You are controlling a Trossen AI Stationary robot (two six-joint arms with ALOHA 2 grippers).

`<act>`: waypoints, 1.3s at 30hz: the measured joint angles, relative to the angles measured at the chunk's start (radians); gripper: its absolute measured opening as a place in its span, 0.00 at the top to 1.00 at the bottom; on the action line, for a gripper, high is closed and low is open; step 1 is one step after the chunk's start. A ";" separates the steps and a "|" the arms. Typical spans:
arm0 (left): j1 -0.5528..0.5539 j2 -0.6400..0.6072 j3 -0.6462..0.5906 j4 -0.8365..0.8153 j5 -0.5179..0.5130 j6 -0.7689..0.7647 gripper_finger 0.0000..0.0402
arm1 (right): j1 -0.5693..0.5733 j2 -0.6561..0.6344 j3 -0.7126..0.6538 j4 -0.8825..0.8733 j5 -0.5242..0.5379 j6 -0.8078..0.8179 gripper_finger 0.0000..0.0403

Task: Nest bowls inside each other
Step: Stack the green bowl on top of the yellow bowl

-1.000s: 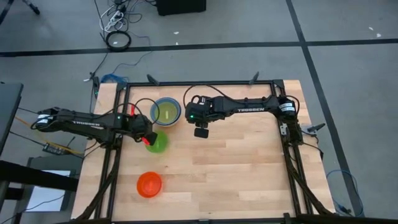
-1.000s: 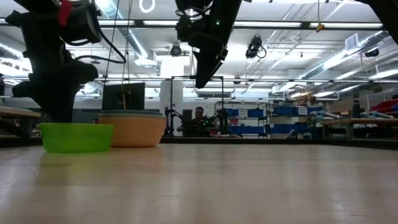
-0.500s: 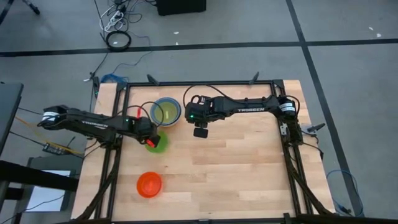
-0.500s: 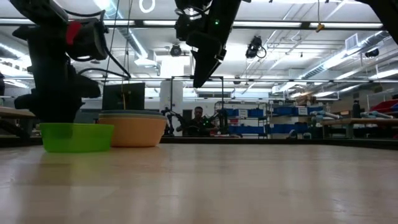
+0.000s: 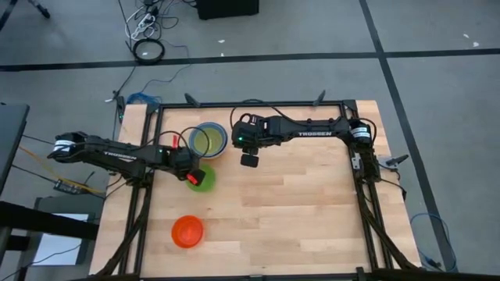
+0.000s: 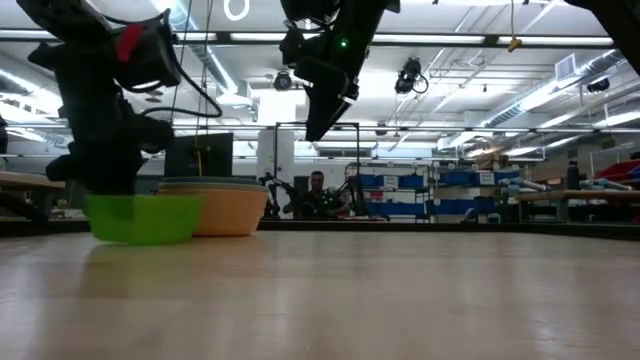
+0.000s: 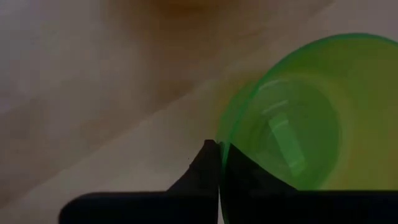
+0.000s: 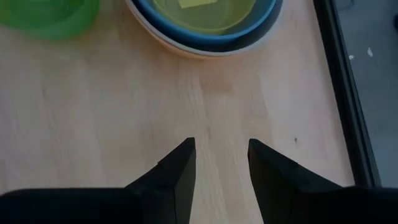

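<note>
**Green Bowl Pinched at the Rim, Beside the Nested Stack**

Chosen as landmark: nested stack of smooth round plastic bowls (image 5: 208, 140) near the far edge of the pale wooden plank table (image 5: 297, 211). From above, a yellow bowl innermost, ringed by blue, then a pale outer rim. From table height, a peach-orange outer wall with a grey-blue edge above it (image 6: 218, 207).

Just beside that stack, on the near-left side: small translucent green plastic bowl (image 5: 202, 179), round, thin-walled, glossy. Seen at table height (image 6: 143, 217) overlapping the stack's left flank; touching or narrowly apart, impossible to tell. Bowl base seemingly on the wood.

Left gripper (image 5: 192, 176) down at the green bowl, clamped tight on its thin rim; in the wrist view, a dark pointed finger (image 7: 208, 168) outside the wall, the other finger inside the bowl, dark against the translucent green plastic (image 7: 292, 118).

Right gripper (image 5: 249, 159) just right of the stack, raised above the table, holding nothing. Two matte black tapered fingers (image 8: 180, 168) parted with bare wood grain between them, stack rim (image 8: 205, 25) ahead.

Well away from the stack, toward the near-left corner: bright red-orange round plastic bowl (image 5: 187, 232), alone, upright on the wood.

Black metal frame (image 5: 258, 104) bordering the table behind the stack.
</note>
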 joint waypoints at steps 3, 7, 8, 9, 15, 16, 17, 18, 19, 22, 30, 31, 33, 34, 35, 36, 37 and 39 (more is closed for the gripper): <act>-0.005 -0.002 0.018 0.031 0.039 0.007 0.99 | -0.003 0.000 0.000 0.000 0.000 0.000 0.67; -0.016 -0.005 0.081 0.019 0.054 0.041 0.99 | -0.006 0.000 0.000 -0.007 0.000 0.001 0.67; -0.016 -0.006 0.102 0.013 0.054 0.057 0.99 | -0.006 0.000 0.000 -0.015 0.001 0.001 0.67; -0.016 -0.009 0.124 0.003 0.053 0.074 0.99 | -0.007 0.000 0.000 -0.027 0.001 0.001 0.67; -0.017 -0.010 0.302 -0.163 -0.053 0.183 0.99 | -0.006 -0.013 0.000 -0.111 0.001 0.010 0.68; -0.017 -0.010 0.333 -0.194 -0.075 0.196 0.99 | -0.004 -0.016 0.000 -0.116 0.001 0.010 0.68; -0.017 -0.010 0.363 -0.226 -0.095 0.212 0.99 | -0.003 -0.021 0.000 -0.117 0.001 0.011 0.68; -0.017 -0.010 0.391 -0.258 -0.113 0.224 0.99 | 0.001 -0.026 0.000 -0.124 0.001 0.011 0.68; -0.016 -0.010 0.418 -0.285 -0.132 0.241 0.99 | 0.004 -0.031 0.000 -0.130 0.002 0.011 0.68; -0.006 -0.010 0.487 -0.343 -0.204 0.298 0.99 | 0.016 -0.066 0.000 -0.147 0.006 0.019 0.68; 0.124 -0.010 0.571 -0.352 -0.281 0.443 0.99 | 0.059 -0.200 0.000 -0.187 0.077 0.045 0.68; 0.147 -0.010 0.571 -0.346 -0.282 0.455 0.99 | 0.063 -0.217 0.000 -0.188 0.077 0.050 0.68; 0.193 -0.010 0.571 -0.322 -0.283 0.478 0.99 | 0.073 -0.245 0.000 -0.188 0.077 0.069 0.68; 0.213 -0.010 0.571 -0.313 -0.281 0.493 0.99 | 0.077 -0.257 0.000 -0.189 0.077 0.077 0.68; 0.234 -0.010 0.571 -0.303 -0.274 0.509 0.99 | 0.082 -0.266 0.000 -0.193 0.077 0.084 0.68; 0.256 -0.010 0.571 -0.288 -0.266 0.529 0.99 | 0.087 -0.272 0.000 -0.195 0.077 0.087 0.68; 0.279 -0.008 0.571 -0.269 -0.262 0.551 0.99 | 0.091 -0.277 0.000 -0.196 0.078 0.087 0.68; 0.327 0.007 0.572 -0.251 -0.260 0.580 0.99 | 0.098 -0.278 0.000 -0.196 0.081 0.087 0.68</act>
